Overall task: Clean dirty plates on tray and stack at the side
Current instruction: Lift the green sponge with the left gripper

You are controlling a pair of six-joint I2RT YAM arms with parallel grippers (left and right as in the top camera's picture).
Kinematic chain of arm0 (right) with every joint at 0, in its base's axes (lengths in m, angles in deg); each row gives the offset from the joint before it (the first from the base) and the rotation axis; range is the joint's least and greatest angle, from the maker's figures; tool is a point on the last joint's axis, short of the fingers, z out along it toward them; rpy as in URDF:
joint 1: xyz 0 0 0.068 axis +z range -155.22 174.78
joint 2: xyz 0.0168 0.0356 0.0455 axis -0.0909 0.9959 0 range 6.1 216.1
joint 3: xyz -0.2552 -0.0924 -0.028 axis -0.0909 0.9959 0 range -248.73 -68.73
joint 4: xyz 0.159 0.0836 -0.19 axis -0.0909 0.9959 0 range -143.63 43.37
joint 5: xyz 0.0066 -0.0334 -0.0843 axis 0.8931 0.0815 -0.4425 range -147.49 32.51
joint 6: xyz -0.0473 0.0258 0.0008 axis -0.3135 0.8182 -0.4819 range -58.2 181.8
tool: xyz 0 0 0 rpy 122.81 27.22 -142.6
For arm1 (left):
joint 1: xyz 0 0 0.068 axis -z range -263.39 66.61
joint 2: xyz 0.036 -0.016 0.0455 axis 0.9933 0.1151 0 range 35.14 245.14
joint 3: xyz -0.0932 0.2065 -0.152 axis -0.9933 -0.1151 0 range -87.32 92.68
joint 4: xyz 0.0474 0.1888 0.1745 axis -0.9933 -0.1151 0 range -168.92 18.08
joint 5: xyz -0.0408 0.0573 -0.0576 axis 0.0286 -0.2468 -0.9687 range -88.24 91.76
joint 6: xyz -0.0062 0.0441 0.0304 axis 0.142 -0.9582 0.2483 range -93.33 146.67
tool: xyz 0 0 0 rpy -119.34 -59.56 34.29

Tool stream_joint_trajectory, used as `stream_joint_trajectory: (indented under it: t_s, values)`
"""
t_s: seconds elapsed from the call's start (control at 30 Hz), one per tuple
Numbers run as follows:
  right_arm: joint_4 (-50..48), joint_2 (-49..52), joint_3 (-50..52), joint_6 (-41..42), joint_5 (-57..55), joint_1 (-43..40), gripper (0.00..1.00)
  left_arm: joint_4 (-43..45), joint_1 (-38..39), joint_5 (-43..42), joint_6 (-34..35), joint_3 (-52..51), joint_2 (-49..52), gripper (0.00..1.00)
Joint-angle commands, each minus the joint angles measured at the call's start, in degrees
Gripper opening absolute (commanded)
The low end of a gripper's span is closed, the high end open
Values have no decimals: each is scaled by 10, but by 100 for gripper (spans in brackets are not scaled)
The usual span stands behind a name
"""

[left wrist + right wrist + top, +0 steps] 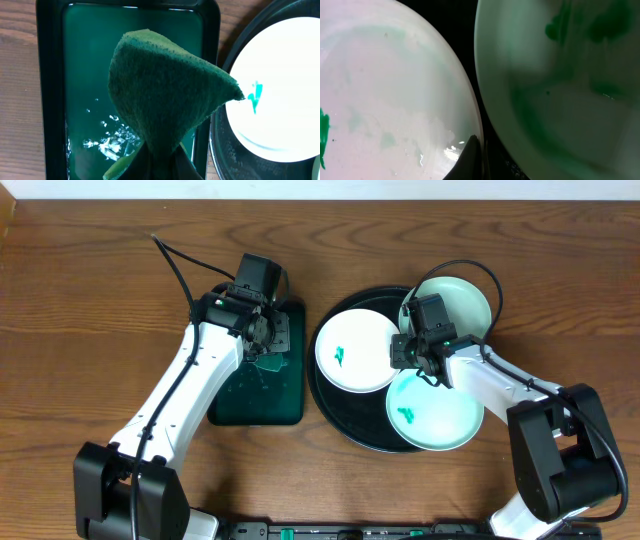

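Brown wooden desk (80,280) holds everything in view. Three plates sit on or over the black tray (335,415). The white plate (357,352) lies on its left half and carries a small teal smear. The cyan plate (435,412) lies at the near right, also smeared, and overhangs the rim. The pale green plate (455,302) sits at the far right, partly hidden by the arm.

The right claw (410,352) hovers low between the plates with its fingers pressed together. Its tip (470,152) is at the white plate's edge, and I cannot tell whether it pinches that rim.

Just left of the black tray lies a rectangular dark green tray (290,410) with wet foam (107,145) on its floor. Above it, the left claw (262,340) is clamped on a folded green sponge (165,95), held clear of the tray floor.
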Motion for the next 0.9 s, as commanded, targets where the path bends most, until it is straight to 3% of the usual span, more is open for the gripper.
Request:
stream_joint_trajectory:
  t_s: [0.0, 0.37, 0.67, 0.87]
  values:
    - [-2, -12, 6, -2, -16, 0, 1, 3, 0, 8, -16, 1, 10, 7]
    - [9, -12, 2, -1, -3, 0, 1, 2, 2, 7, -15, 4, 49, 7]
    - [38, -12, -12, 1, -3, 0, 1, -83, -20, 7, -16, 94, 57, 7]
    - [38, -12, -12, 1, -3, 0, 1, -86, -16, 7, -16, 94, 61, 7]
